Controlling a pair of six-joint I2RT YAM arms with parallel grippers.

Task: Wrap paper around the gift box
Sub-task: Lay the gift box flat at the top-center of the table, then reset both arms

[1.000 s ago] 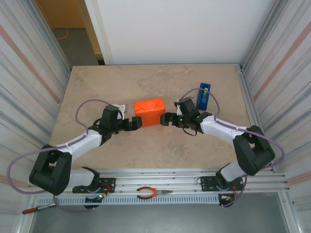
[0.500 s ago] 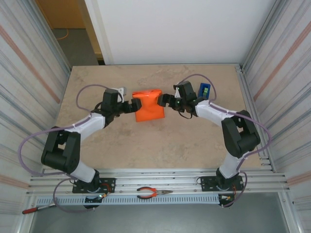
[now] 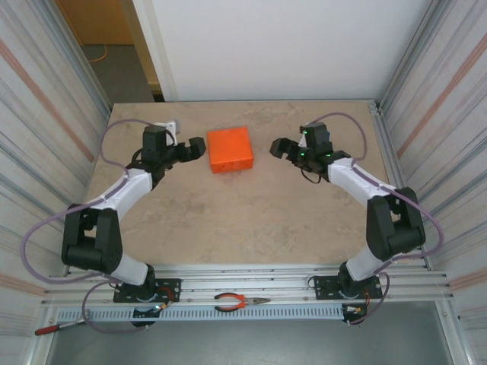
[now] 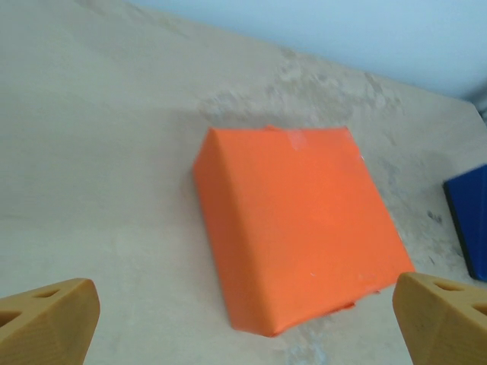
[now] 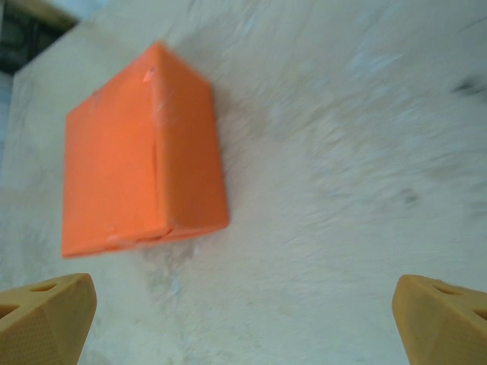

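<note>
Jaws spread wide and empty, the left gripper [image 3: 192, 147] and right gripper [image 3: 280, 147] flank the gift box [image 3: 230, 149]. It sits between the two sets of fingertips, touched by neither, with orange paper [image 4: 297, 228] folded around it, on the beige table [image 3: 228, 220].

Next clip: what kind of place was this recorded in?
Probably a robot lab work cell, not a home: ribbed panel side walls enclose a beige stone-look tabletop, an aluminium mounting rail runs along its near edge, and red-handled pliers lie just beyond it.
</note>
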